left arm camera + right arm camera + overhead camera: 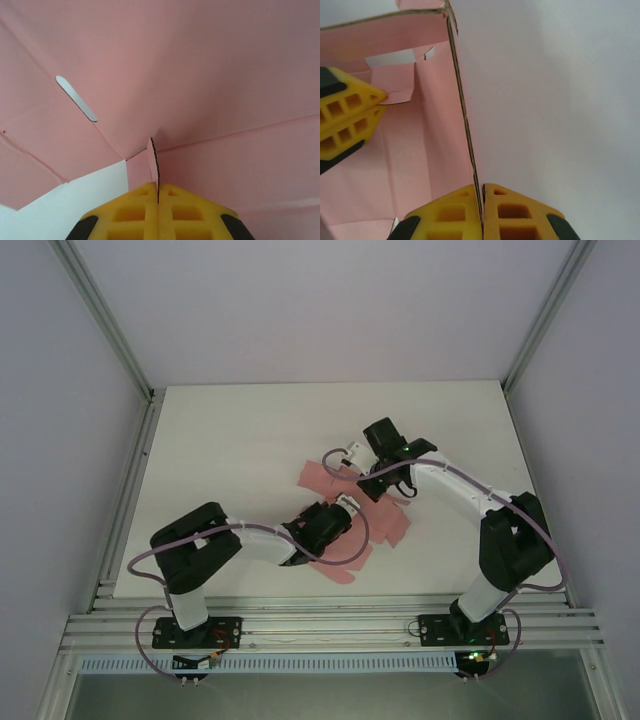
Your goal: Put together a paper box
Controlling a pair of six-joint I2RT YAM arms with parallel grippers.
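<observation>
The pink paper box is a die-cut sheet, partly folded up, lying mid-table. My left gripper reaches in from the near left, and in the left wrist view its yellow jaws are shut on an upright corrugated tab of the sheet. My right gripper comes in from the right. Its jaws are shut on the edge of a raised pink wall. The left gripper's yellow fingers show inside the folded sheet, pinching a small flap.
The white table lies open to the left and behind the sheet. An aluminium rail runs along the near edge, with frame posts at the back corners. A narrow slot is cut through the sheet.
</observation>
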